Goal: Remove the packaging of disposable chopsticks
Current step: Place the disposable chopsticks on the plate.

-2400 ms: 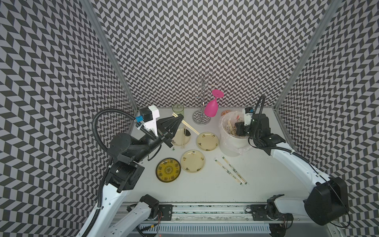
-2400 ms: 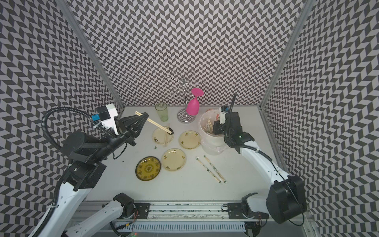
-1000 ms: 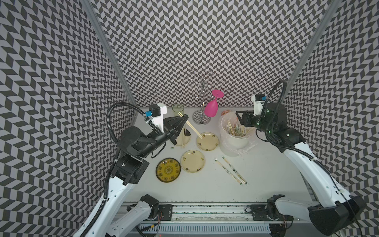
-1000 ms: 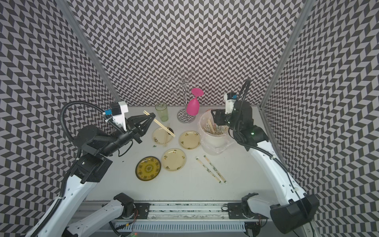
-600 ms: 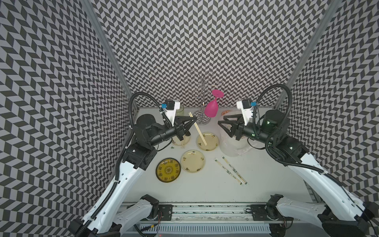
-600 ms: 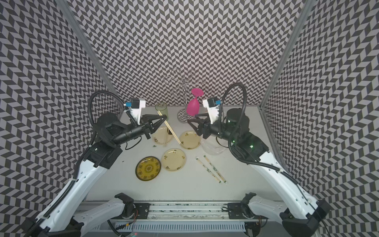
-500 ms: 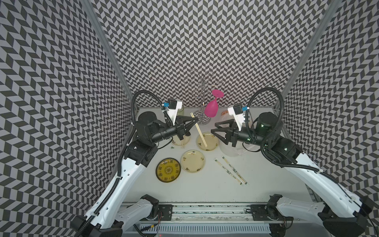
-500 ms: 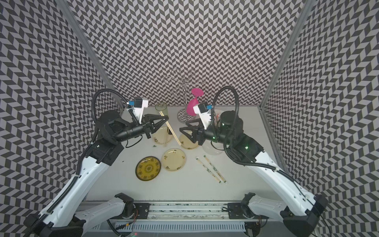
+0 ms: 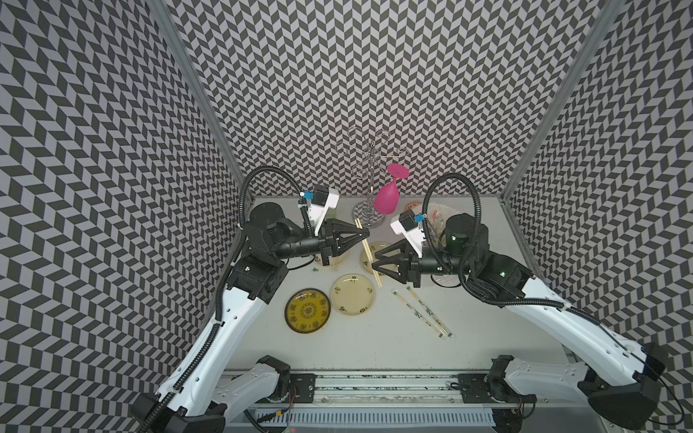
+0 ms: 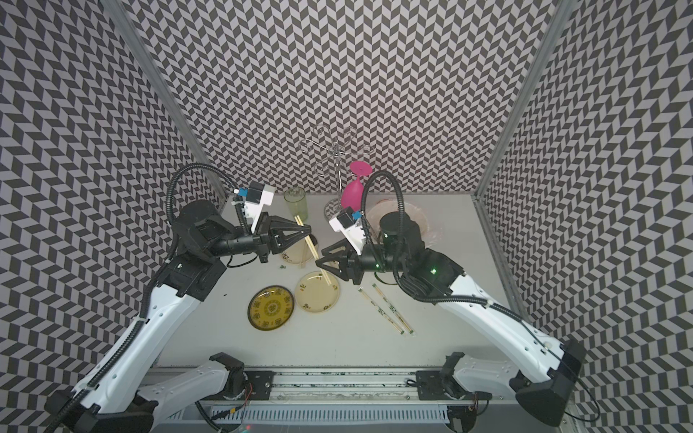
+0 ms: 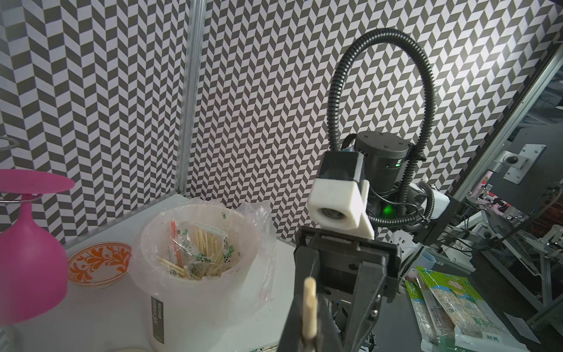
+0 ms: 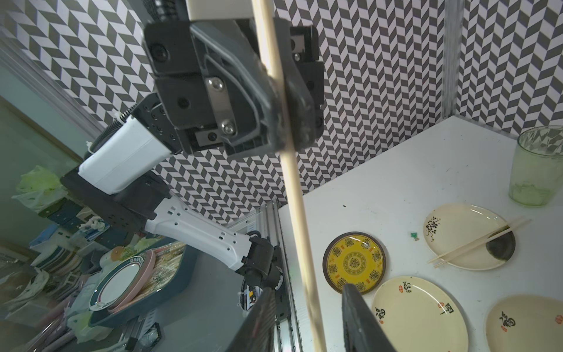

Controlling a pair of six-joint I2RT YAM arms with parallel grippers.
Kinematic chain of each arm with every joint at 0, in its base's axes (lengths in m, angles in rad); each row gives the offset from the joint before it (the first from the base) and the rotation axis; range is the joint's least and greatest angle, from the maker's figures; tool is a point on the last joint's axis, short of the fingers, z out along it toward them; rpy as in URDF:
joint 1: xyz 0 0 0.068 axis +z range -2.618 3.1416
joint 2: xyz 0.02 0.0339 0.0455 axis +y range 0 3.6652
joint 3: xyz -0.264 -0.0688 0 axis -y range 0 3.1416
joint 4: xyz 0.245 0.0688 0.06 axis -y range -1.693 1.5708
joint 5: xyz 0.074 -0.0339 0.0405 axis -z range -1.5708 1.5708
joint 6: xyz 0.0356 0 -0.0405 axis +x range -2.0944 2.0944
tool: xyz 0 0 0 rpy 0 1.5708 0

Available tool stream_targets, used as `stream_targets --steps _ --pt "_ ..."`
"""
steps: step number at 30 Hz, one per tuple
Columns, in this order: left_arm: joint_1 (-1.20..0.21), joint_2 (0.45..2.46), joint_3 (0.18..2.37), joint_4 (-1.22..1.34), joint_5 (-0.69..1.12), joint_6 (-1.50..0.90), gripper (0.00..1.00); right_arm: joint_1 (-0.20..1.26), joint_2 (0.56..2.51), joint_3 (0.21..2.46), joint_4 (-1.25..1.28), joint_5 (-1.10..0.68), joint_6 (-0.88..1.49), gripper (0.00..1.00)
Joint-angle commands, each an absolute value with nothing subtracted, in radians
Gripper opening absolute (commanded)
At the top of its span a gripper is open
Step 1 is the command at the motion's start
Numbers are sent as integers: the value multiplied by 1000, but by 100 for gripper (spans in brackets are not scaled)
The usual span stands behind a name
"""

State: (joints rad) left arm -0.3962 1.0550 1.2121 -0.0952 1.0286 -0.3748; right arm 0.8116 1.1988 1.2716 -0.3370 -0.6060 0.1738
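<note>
My left gripper (image 9: 366,234) (image 10: 310,228) is shut on a bare pair of disposable chopsticks (image 9: 369,258) (image 10: 315,251), held slanting in the air above the plates. Their top end (image 11: 310,304) sticks up past its tips. My right gripper (image 9: 374,259) (image 12: 307,323) faces it, open, with one finger on each side of the sticks' lower part (image 12: 292,170) and a gap at both sides. Two chopsticks in packaging (image 9: 422,313) (image 10: 386,309) lie side by side on the table. Another bare pair (image 12: 478,240) rests across a cream plate.
A lined white bucket (image 11: 195,292) holds loose sleeves and short sticks. A yellow plate (image 9: 307,310) and cream plates (image 9: 352,296) sit under the grippers. A pink goblet (image 9: 388,197) hangs on a wire rack (image 9: 369,157). A green glass (image 10: 295,202) and an orange bowl (image 11: 99,265) stand at the back.
Both arms swung in to the middle. The right gripper left the bucket, came to the lower part of the held chopsticks, and its jaws narrowed. The left gripper stayed shut on the sticks.
</note>
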Motion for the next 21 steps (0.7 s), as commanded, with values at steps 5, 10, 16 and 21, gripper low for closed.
stream_targets --steps 5,10,16,21 --pt "-389 1057 1234 -17 1094 -432 0 819 1228 1285 -330 -670 143 27" --pt "-385 1057 1232 -4 1090 -440 0 821 1229 1275 -319 -669 150 9" --pt "-369 1060 1223 14 1079 -456 0 820 1227 1258 -291 -656 185 0" --pt "-320 1063 1235 -44 887 -410 47 820 1230 1221 -221 -534 340 0"
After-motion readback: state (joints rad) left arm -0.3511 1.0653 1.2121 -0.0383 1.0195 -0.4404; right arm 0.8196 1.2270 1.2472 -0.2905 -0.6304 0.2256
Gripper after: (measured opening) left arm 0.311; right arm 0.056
